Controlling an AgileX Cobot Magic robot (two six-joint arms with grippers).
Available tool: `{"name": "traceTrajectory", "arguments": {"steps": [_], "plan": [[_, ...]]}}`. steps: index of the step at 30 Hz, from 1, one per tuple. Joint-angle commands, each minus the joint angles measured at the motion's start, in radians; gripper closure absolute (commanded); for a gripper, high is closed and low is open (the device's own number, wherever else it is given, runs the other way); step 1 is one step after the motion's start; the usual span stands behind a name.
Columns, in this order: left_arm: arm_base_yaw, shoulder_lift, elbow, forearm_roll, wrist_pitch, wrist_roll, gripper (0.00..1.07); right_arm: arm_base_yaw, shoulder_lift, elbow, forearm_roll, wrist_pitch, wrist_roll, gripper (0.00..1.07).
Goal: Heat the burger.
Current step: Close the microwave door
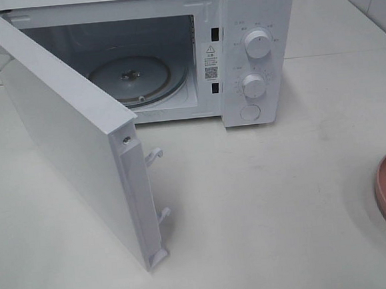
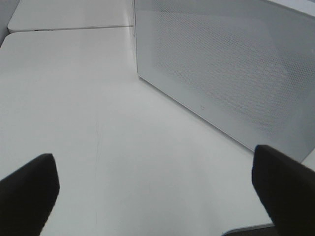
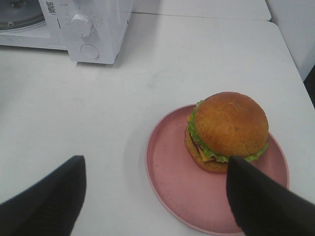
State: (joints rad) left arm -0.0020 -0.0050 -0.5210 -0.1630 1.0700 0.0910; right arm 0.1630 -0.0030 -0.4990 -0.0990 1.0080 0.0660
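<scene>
Right gripper (image 3: pixel 152 196), jaws apart and empty, hovers near the burger (image 3: pixel 227 130) sitting on the pink plate (image 3: pixel 170 172); it looks light, soft and layered, best pinched gently across the bun's sides; beyond, the microwave (image 1: pixel 256 52) stands open; left gripper (image 2: pixel 157 191) gapes wide.

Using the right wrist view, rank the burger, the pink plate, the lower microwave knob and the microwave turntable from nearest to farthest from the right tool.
1. Pink plate: directly under the open right tool.
2. Burger: on the plate's far side, just past one fingertip.
3. Lower microwave knob: across the table on the control panel.
4. Microwave turntable: inside the cavity, beyond the knob.
</scene>
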Motion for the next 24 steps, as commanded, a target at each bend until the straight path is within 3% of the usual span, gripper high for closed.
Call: {"name": "traceTrajectory", "arguments": {"steps": [1,24], "plan": [[0.003,-0.006,0.004,-0.003,-0.003,-0.003,0.06,-0.006,-0.030,0.001,0.002,-0.010,-0.013,0.31],[0.003,-0.006,0.004,-0.022,-0.006,-0.014,0.06,-0.006,-0.030,0.001,0.002,-0.010,-0.013,0.31]]}}
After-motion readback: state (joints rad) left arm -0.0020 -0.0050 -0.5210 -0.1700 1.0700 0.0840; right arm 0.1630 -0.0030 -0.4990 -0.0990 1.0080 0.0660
